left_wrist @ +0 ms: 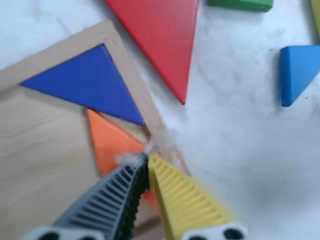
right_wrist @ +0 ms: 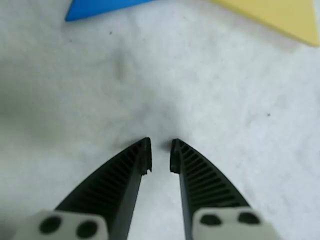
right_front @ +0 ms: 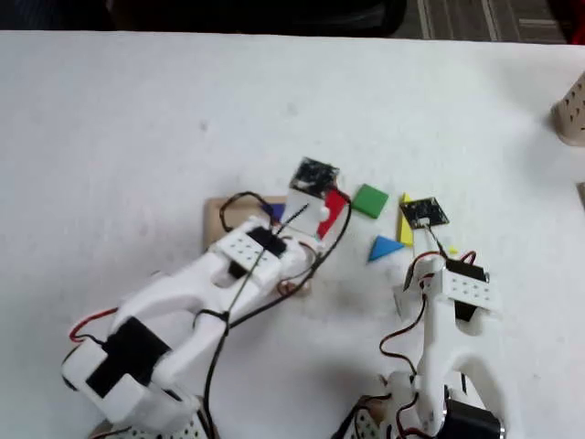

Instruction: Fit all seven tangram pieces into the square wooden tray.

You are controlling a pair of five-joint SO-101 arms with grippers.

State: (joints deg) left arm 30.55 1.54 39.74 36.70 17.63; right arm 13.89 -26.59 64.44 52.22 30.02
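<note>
Tray (left_wrist: pixel 65 47) on the left under the left arm, with dark blue triangle (left_wrist: pixel 87 82) and orange parallelogram (left_wrist: pixel 112 142) inside. Left gripper (left_wrist: pixel 147 162) clenched, tips at the tray rim. Red triangle (left_wrist: pixel 160 35), green square (right_front: pixel 370 200), light blue triangle (right_front: pixel 385 248) and yellow triangle (right_front: pixel 405 229) loose on table (right_front: pixel 137 110). Right gripper (right_wrist: pixel 160 152) slightly parted, empty, near yellow triangle.

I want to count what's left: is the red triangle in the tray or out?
Out. The red triangle lies on the white table, just outside the tray.
</note>
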